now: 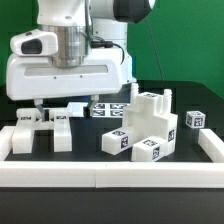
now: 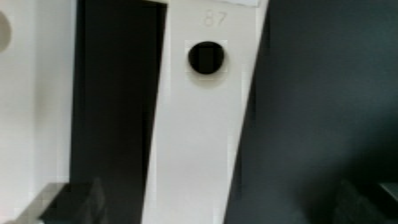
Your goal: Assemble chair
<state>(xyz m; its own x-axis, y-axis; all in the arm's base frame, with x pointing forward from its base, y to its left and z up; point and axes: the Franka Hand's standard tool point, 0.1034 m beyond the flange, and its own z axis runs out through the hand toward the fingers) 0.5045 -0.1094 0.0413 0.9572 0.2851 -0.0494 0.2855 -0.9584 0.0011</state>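
Gripper (image 2: pixel 214 206) jaws at full spread, nothing held. Dark fingertips (image 2: pixel 61 203) flank a long white part (image 2: pixel 199 120) with one round hole (leg or post, cannot tell which). A joined frame of two long bars lies beneath the arm, at the exterior view's left. Chair (image 1: pixel 145 125) sits part-stacked toward the exterior view's right, behind the border rail (image 1: pixel 110 172). Judgement: midway at best, with several parts unfitted.

"87" faint on white slab (image 2: pixel 199 150).

chair (image 1: pixel 150 120) at the exterior view's right, behind the rail (image 1: pixel 110 172)
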